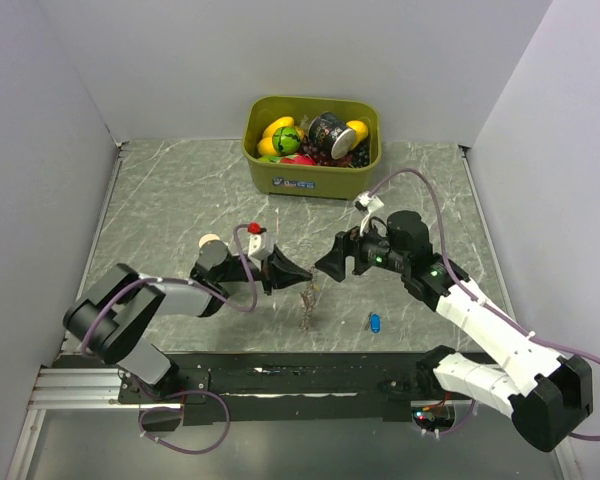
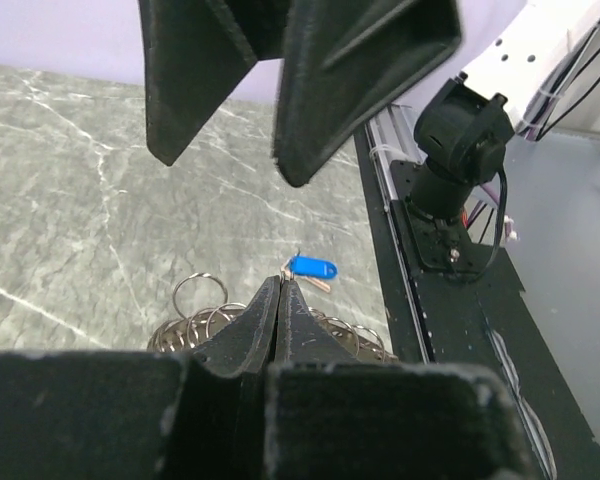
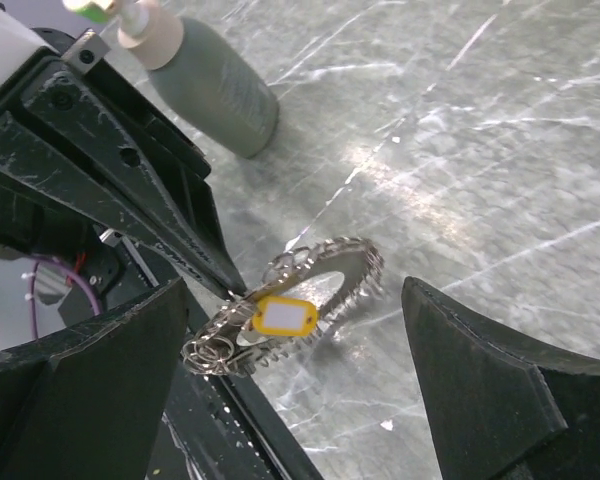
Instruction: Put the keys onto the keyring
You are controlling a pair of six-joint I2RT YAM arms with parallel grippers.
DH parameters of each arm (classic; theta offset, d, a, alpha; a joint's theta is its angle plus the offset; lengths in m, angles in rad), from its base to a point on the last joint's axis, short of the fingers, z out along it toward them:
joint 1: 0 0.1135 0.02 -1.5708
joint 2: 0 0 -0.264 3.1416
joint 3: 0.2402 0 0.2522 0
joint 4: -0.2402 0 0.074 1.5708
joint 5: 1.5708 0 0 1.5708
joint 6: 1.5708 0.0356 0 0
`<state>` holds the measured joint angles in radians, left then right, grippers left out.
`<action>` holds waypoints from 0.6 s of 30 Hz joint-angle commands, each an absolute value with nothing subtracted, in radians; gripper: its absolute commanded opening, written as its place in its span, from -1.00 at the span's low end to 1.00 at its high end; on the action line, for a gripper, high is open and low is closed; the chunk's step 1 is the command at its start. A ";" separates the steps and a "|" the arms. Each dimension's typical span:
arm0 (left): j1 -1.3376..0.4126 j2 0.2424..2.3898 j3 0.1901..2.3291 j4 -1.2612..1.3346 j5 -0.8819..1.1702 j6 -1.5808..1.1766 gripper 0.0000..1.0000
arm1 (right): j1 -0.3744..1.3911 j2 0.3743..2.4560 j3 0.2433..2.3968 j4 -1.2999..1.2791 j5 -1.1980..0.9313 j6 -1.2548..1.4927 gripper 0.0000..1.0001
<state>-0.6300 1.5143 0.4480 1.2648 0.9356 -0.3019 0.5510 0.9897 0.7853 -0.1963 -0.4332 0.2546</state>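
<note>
The keyring point(image 3: 352, 262), a silvery loop strung with small rings, hangs from the tips of my left gripper point(image 3: 236, 294), which is shut on it. A yellow-tagged key point(image 3: 285, 316) hangs on the loop. In the top view the keyring point(image 1: 309, 305) dangles below my left gripper point(image 1: 305, 277) above the table. My right gripper point(image 1: 326, 266) is open and empty, facing the left one, its fingers point(image 3: 500, 380) wide on either side of the loop. A blue-tagged key point(image 1: 376, 321) lies on the table to the right; it also shows in the left wrist view point(image 2: 312, 268). The red key is not visible.
An olive-green bin point(image 1: 270, 172) full of toys stands at the back centre. Grey walls close in the left and right sides. The black mounting rail point(image 1: 310, 380) runs along the near edge.
</note>
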 commanded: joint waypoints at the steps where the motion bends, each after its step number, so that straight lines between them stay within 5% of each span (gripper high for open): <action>1: -0.652 1.581 0.532 1.607 0.939 -0.383 -0.98 | 0.520 0.942 0.775 -0.175 -0.413 0.268 0.91; 18: -0.672 1.692 0.252 1.833 0.658 -0.384 -0.98 | 0.495 0.996 0.733 -0.140 -0.460 0.273 0.96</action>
<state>-0.6662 1.6684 0.3408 1.3746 0.7589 -0.4118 0.5030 0.9848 0.7437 -0.1841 -0.4431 0.2695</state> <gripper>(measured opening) 0.021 0.976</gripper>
